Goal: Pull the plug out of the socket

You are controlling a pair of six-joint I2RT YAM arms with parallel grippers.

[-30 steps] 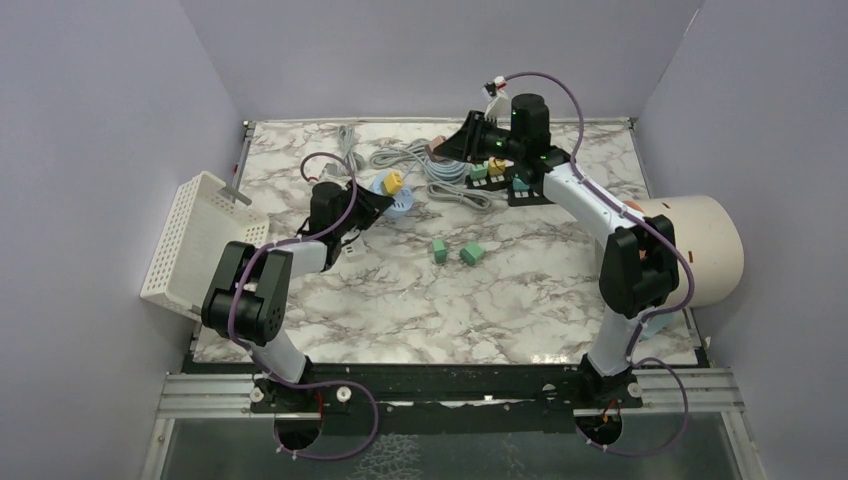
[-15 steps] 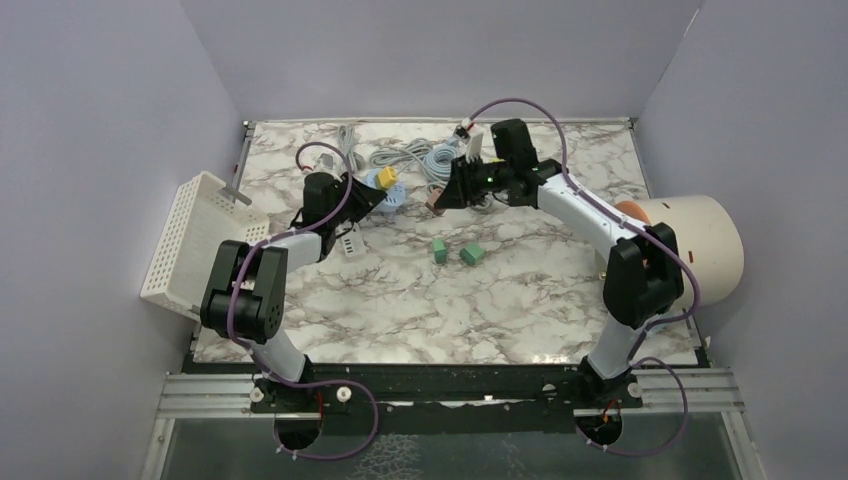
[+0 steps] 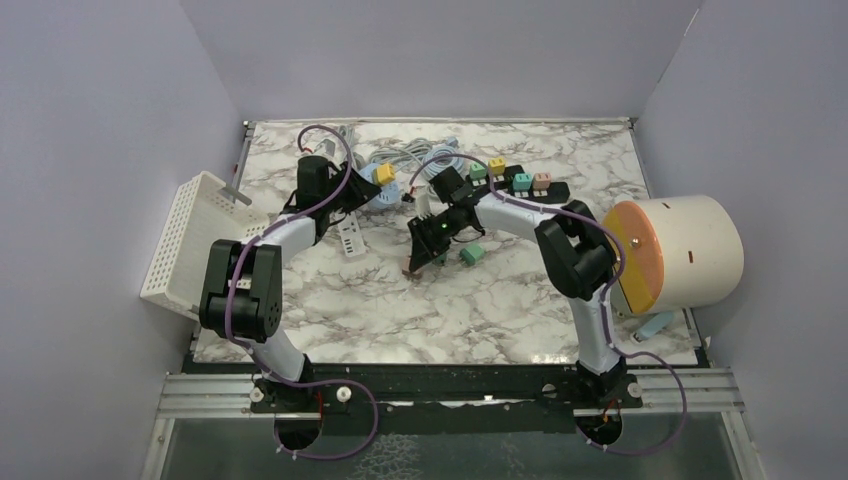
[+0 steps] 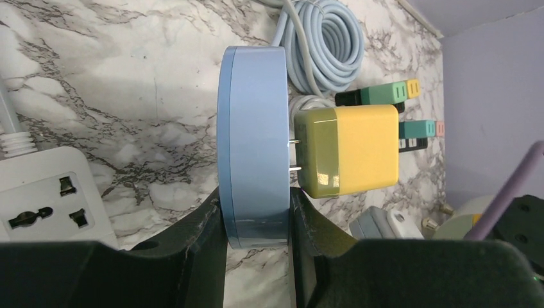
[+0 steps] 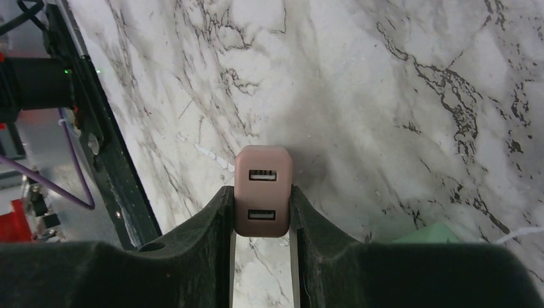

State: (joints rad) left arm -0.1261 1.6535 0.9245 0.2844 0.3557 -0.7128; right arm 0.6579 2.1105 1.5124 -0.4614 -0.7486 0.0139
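Purchase on the socket (image 4: 253,128) explained the left gripper's (image 4: 256,215) pose: its fingers were clamped across the rim of the blue disc, holding it edge-on, so the face carrying the yellow plug (image 4: 349,151) pointed to the open right side of the left wrist view. In the top view this pair sat at the upper left of the marble desk (image 3: 520,310). The plug was not seated flush. A short stretch of its metal prongs (image 4: 294,157) showed between body and socket, with their tips inside. My right gripper (image 5: 262,215) was not free to take it, being closed on a pink two-port charger (image 5: 263,186). It held that low over bare desk near the centre of the top view, just beside a green plug (image 3: 472,256). I judged the charger had to be set down first. The right gripper could then go to the yellow body and pull it straight off while the left braced the disc.
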